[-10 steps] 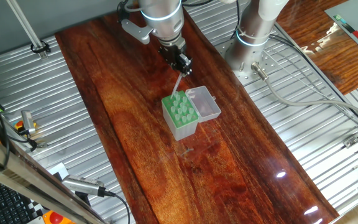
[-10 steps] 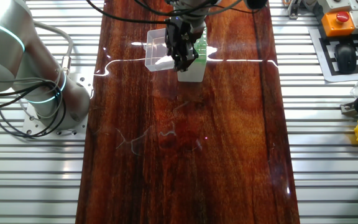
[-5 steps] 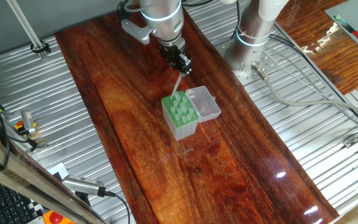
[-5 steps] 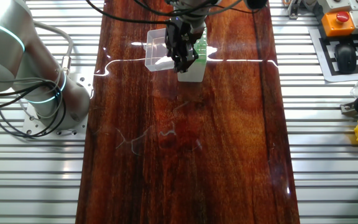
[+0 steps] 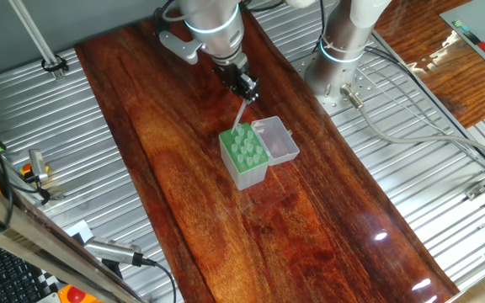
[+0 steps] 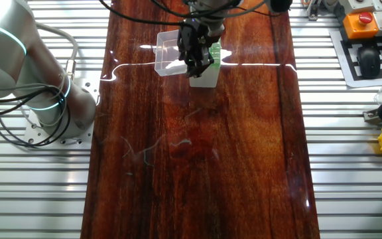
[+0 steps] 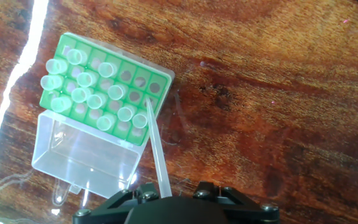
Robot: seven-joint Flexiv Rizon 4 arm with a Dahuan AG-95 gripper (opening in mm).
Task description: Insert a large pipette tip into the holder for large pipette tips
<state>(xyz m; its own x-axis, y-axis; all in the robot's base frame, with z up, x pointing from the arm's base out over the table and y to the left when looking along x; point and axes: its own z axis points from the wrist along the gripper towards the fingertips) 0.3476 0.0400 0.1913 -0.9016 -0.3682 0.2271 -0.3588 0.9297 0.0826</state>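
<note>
Claw (image 5: 247,91) clenched on large pipette tip (image 7: 156,146), point held just beyond at edge row of holder (image 7: 107,84). Step: alignment above hole. Straight descent called for next.

On the dark wooden surface (image 5: 183,168), the green holder (image 5: 243,158) stands near the middle, its clear lid (image 5: 275,140) hinged open toward the right edge. Several tips stand in its holes. The claw (image 5: 247,93) hangs above it, toward the far edge, gripping a pale tip (image 5: 240,113) that slants down to the holder's far rim. Whether the tip touches it cannot be told.
</note>
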